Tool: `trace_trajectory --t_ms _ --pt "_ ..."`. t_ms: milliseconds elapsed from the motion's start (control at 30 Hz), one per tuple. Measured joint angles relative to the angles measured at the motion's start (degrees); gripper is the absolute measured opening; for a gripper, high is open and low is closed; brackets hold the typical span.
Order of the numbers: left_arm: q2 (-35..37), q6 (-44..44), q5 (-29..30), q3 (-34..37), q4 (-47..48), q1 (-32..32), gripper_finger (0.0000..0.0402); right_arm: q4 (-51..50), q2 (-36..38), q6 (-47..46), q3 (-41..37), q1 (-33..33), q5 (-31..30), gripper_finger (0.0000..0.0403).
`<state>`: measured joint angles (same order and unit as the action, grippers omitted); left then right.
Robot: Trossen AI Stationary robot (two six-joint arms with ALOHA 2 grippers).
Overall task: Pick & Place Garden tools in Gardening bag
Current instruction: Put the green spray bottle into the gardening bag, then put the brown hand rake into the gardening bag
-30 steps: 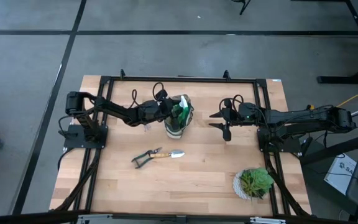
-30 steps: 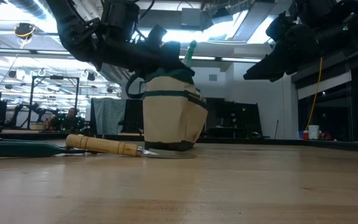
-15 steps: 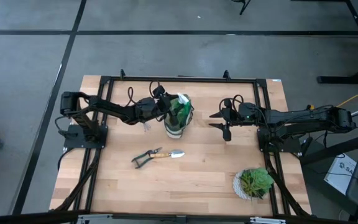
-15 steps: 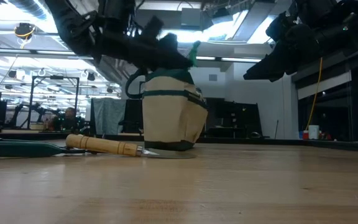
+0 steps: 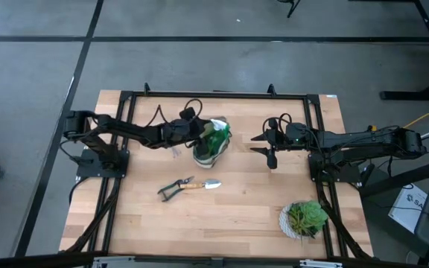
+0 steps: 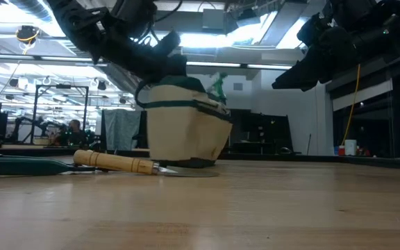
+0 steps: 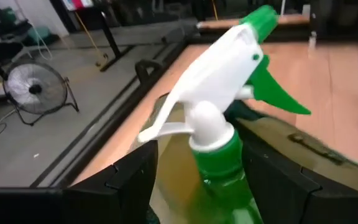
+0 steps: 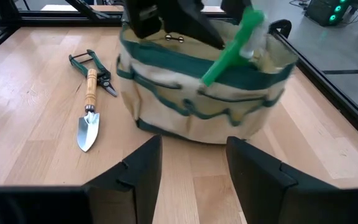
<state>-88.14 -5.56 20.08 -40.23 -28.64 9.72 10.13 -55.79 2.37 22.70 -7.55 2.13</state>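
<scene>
Surface edge: the wooden surface [image 5: 244, 216] has a dark frame around it, and both arms reach in from its two sides.
Open room: bare wood lies between the bag and the right claw, and more lies in front of the tools.
Left claw: the left claw [image 5: 198, 132] is right at the top of the gardening bag [image 5: 208, 149]. Its two dark fingers [image 7: 126, 177] sit on each side of a spray bottle [image 7: 219, 149] — I cannot tell if they pinch it.
Bag: the cream bag with dark green trim leans over in the low view, tipped toward the left claw's side [image 6: 186, 132].
In the bag: the green and white spray bottle pokes out of the top [image 8: 238, 40].
Right claw: the right claw [image 5: 269, 149] hangs in the air, well apart from the bag, with its fingers spread and nothing in them.
Trowel: a trowel [image 8: 89, 109] with a wooden handle lies flat on the surface, near the bag and off to one side of the right claw.
Shears: the shears [image 5: 171, 189] lie at the handle end of the trowel — farther from the bag.
Plant: a leafy plant [image 5: 304, 218] in a white pot sits near the surface's front corner, on the right arm's side.
</scene>
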Motion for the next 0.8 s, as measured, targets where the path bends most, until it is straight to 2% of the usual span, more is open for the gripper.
trace_trajectory --t_ms 200,500,800 --pt "4.03 0.71 0.35 -0.06 6.69 -0.31 0.0229 -0.02 0.00 -0.02 0.00 -0.02 -0.02 0.0181" --pt "14.65 2.63 0.41 -0.06 13.25 -0.49 0.0229 0.00 0.00 -0.02 0.00 0.00 -0.04 0.0181" --pt "24.27 5.28 3.68 -0.06 27.68 -0.53 0.0229 -0.02 0.00 -0.02 0.00 -0.02 -0.23 0.0181"
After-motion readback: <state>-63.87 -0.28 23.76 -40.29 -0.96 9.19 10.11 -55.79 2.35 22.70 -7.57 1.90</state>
